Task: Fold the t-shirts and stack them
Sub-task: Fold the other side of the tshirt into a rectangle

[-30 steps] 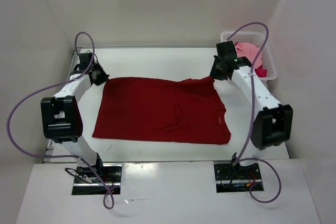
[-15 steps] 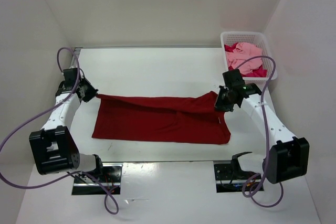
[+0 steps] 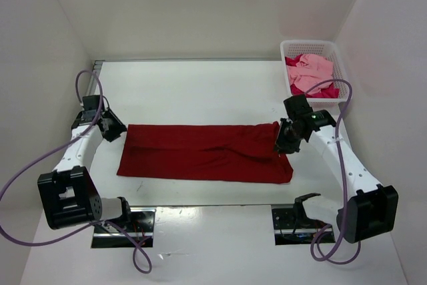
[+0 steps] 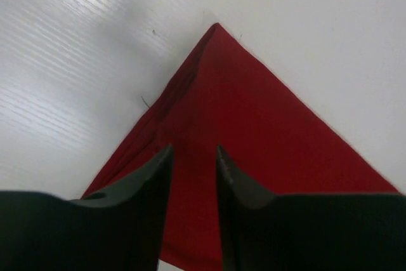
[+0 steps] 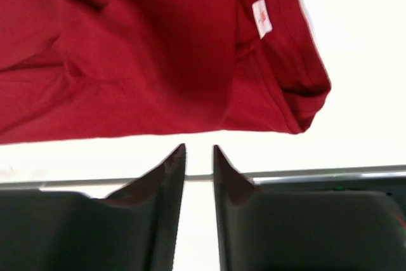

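A dark red t-shirt (image 3: pixel 203 153) lies on the white table, folded into a long band. My left gripper (image 3: pixel 117 129) hangs at the band's left far corner, its jaws a little apart; in the left wrist view (image 4: pixel 193 150) the red cloth (image 4: pixel 254 125) lies flat under them, not pinched. My right gripper (image 3: pixel 284 142) is over the band's right end. Its jaws (image 5: pixel 198 149) stand apart with bare table between them, just off the shirt's edge (image 5: pixel 146 49). A light pink t-shirt (image 3: pixel 312 70) and a crimson one (image 3: pixel 326 91) lie bunched in the basket.
The white mesh basket (image 3: pixel 313 43) stands at the far right corner by the right wall. White walls close in the table on three sides. A white neck label (image 5: pixel 261 18) shows on the folded shirt near its right end.
Both grippers carried the shirt's far edge toward the near edge, folding it in half. They were shut on the cloth; now both have opened and the cloth lies flat.
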You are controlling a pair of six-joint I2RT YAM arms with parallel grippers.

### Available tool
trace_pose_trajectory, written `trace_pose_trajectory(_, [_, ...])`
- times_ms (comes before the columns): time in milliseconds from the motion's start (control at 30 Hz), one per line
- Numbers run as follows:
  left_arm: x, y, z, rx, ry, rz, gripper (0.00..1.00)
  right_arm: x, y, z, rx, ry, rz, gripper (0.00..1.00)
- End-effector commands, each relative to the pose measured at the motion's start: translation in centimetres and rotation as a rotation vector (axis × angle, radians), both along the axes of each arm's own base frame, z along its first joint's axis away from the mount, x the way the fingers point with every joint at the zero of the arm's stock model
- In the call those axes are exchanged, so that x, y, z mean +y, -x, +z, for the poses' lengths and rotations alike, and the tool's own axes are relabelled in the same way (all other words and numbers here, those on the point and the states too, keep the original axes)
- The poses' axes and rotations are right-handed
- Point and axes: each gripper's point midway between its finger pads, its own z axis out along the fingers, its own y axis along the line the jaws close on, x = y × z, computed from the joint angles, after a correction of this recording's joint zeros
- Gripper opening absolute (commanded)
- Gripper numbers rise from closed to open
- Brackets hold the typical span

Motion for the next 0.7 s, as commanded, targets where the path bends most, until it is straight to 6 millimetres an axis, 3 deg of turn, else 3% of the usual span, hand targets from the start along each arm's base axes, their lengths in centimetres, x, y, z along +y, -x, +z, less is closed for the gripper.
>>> trace_pose_trajectory(0, [0.5, -0.5, 2.5, -0.073, -0.015, 0.039, 0.46, 0.4, 1.7, 0.5, 0.026, -0.008, 0.023, 0.31])
trace_pose_trajectory(33, [0.8, -0.9, 3.2, -0.09, -0.027, 0.045, 0.51, 0.4, 1.4, 0.9, 0.013, -0.012, 0.023, 0.35])
trace_pose_trajectory(167, [0.5, -2.1, 5.8, -0.17, -0.011, 0.035, 0.51, 1.1, -0.5, 1.6, -0.024, -0.027, 0.046, 0.35])
trace_pose_trajectory(233, [-0.4, -3.0, 6.5, -0.213, 0.004, -0.003, 0.5, 3.0, -2.3, 1.4, -0.062, -0.052, 0.086, 0.26])
trace_pose_trajectory(267, [-1.3, -3.1, 5.8, -0.207, 0.025, -0.031, 0.46, 3.8, -3.0, 1.3, -0.079, -0.061, 0.098, 0.13])
trace_pose_trajectory(333, [-3.1, -3.7, 5.8, -0.234, 0.032, -0.088, 0.45, 6.6, -5.4, 0.8, -0.137, -0.09, 0.144, 0.0])
trace_pose_trajectory(467, [-6.4, -4.1, 3.5, -0.193, 0.066, -0.186, 0.44, 10.3, -9.8, -0.8, -0.217, -0.114, 0.165, 0.0])
trace_pose_trajectory(500, [-6.9, -4.3, 3.3, -0.19, 0.068, -0.202, 0.42, 10.6, -10.4, -1.4, -0.225, -0.103, 0.167, 0.14])
trace_pose_trajectory(600, [-8.3, -4.4, 1.4, -0.148, 0.101, -0.243, 0.41, 11.6, -12.6, -2.7, -0.241, -0.079, 0.174, 0.37])
trace_pose_trajectory(667, [-8.5, -4.5, 0.5, -0.136, 0.11, -0.248, 0.41, 12.1, -13.0, -3.8, -0.23, -0.062, 0.191, 0.44])
